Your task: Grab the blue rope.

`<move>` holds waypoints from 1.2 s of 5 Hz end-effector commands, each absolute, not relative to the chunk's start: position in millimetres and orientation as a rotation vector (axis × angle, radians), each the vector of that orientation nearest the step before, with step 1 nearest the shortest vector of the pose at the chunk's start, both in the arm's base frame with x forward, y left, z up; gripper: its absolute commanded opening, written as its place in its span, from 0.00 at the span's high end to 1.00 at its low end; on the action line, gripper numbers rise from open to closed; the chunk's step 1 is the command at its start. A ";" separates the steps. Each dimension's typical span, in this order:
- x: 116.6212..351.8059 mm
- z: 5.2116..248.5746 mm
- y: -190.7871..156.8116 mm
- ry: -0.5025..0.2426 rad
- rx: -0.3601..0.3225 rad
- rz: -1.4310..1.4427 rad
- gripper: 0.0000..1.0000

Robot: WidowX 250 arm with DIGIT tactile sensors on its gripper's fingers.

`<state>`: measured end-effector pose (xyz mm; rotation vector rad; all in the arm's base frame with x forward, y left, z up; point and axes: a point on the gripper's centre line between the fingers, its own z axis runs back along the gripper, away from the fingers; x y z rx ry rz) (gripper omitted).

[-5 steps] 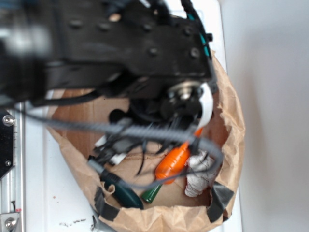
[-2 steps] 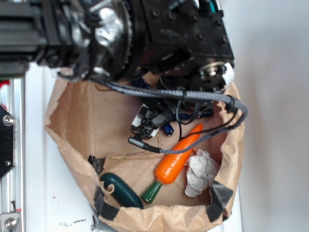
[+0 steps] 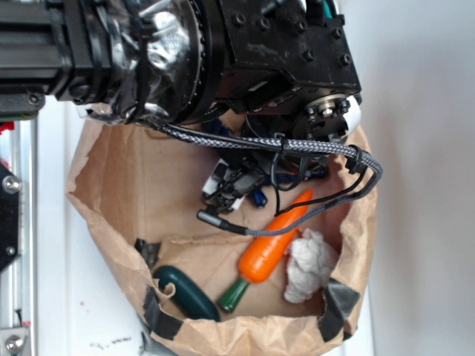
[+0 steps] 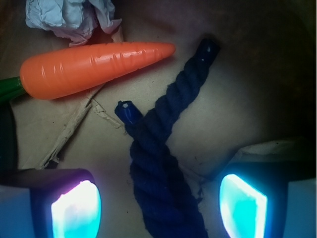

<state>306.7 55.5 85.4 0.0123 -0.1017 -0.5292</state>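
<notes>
While the fingers (image 4: 74, 208) stand spread wide with nothing between the pads, we read the wrist view from left to right: the left pad glows low at the edge, the orange carrot (image 4: 94, 62) lies above it, the blue rope (image 4: 161, 166) runs up the middle with its two glossy ends splayed toward the carrot, and the right pad sits beyond. The rope rests on the brown paper bag's floor (image 4: 59, 124), about midway between the fingers. We should drop straight down, centre on the thick folded part, and close there, clear of the carrot.
</notes>
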 end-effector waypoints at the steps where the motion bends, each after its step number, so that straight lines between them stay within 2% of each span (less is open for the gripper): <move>1: 315.2 76.1 58.9 -0.146 0.066 -0.526 0.00; 2: 313.6 65.1 56.7 -0.151 0.082 -0.556 0.00; 3: 311.0 55.1 56.6 -0.126 0.088 -0.595 0.00; 4: 306.6 38.5 55.8 -0.132 0.125 -0.613 0.48; 5: 304.6 46.6 55.7 -0.135 0.095 -0.588 1.00; 6: 305.6 48.0 56.0 -0.140 0.103 -0.576 1.00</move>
